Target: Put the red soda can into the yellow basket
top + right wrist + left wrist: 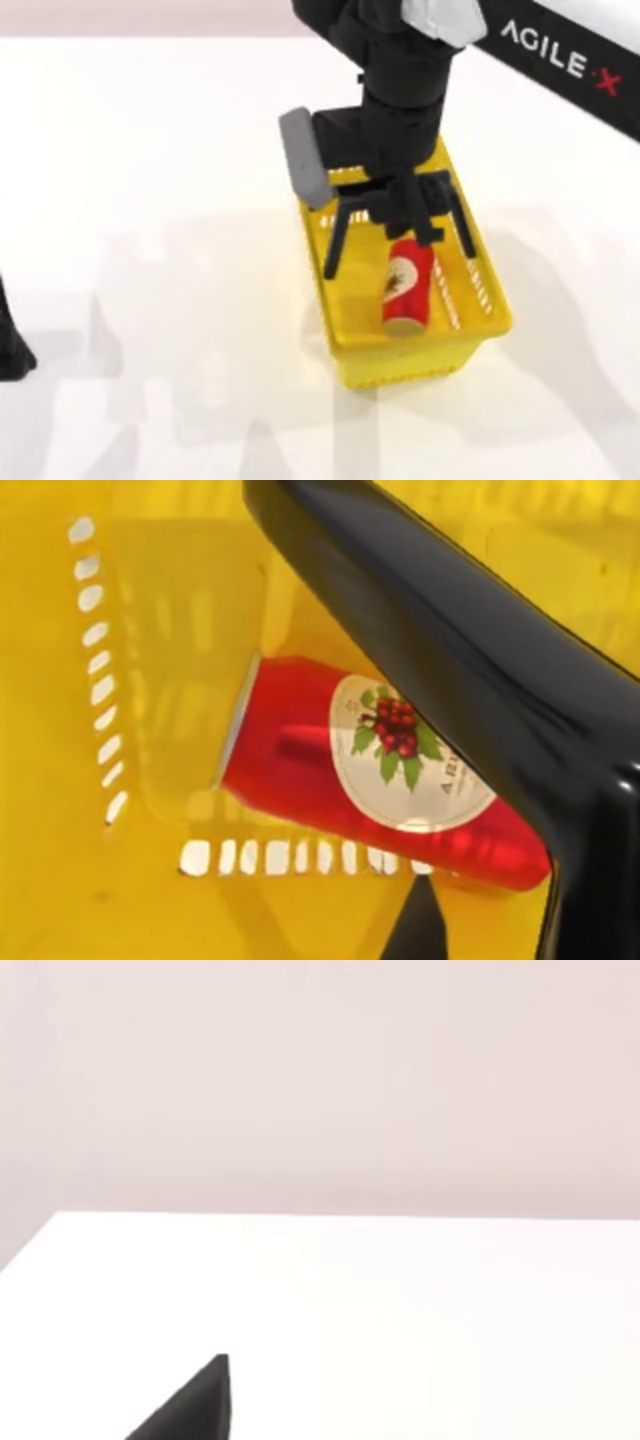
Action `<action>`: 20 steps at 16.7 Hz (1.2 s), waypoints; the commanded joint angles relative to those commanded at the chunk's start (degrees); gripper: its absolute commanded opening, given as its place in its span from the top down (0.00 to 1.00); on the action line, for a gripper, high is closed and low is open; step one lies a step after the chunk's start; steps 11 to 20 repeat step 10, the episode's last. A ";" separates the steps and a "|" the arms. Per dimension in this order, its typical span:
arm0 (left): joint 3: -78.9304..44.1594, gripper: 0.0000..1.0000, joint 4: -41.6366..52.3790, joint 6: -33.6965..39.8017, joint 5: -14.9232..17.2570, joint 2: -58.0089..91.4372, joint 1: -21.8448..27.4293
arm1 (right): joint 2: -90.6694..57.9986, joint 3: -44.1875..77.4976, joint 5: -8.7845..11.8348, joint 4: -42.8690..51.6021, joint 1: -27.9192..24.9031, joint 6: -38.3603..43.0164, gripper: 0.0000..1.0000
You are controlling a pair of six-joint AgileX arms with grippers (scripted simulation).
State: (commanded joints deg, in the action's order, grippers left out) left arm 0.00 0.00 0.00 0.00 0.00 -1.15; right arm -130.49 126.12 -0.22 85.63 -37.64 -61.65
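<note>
The right gripper hung low over the far half of the yellow basket, pointing down into it. Its jaws stood parted and gripped nothing. In the right wrist view one broad black basket handle crossed in front of the scene, and the tip of a finger showed apart from it.

Directly beneath the gripper, and reaching from it toward the near end of the basket, lay the red soda can. It lay on its side inside the basket, released. Its far end sat just under the fingertips in the top view, while its other end pointed away from the gripper toward the basket's near wall. The right wrist view showed the can down on the yellow floor, alongside a slotted wall, with its pale round emblem of red berries and green leaves turned up toward the gripper. Whether the fingertips touched the can could not be told.

To either side of the gripper the basket's black handles slanted across the rim.

Around the basket spread the white table. Far from the gripper, at the table's left edge, the left arm stood parked.
</note>
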 joint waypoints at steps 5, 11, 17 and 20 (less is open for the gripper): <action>0.00 0.00 0.00 0.00 0.00 0.00 0.00 | -0.42 4.48 -0.09 4.22 0.58 -0.80 1.00; 0.00 0.00 0.00 0.00 0.00 0.00 0.00 | -0.63 12.69 -0.02 12.10 1.65 -2.07 1.00; 0.00 0.00 0.00 0.00 0.00 0.00 0.00 | -0.63 12.69 -0.02 12.10 1.65 -2.07 1.00; 0.00 0.00 0.00 0.00 0.00 0.00 0.00 | -0.63 12.69 -0.02 12.10 1.65 -2.07 1.00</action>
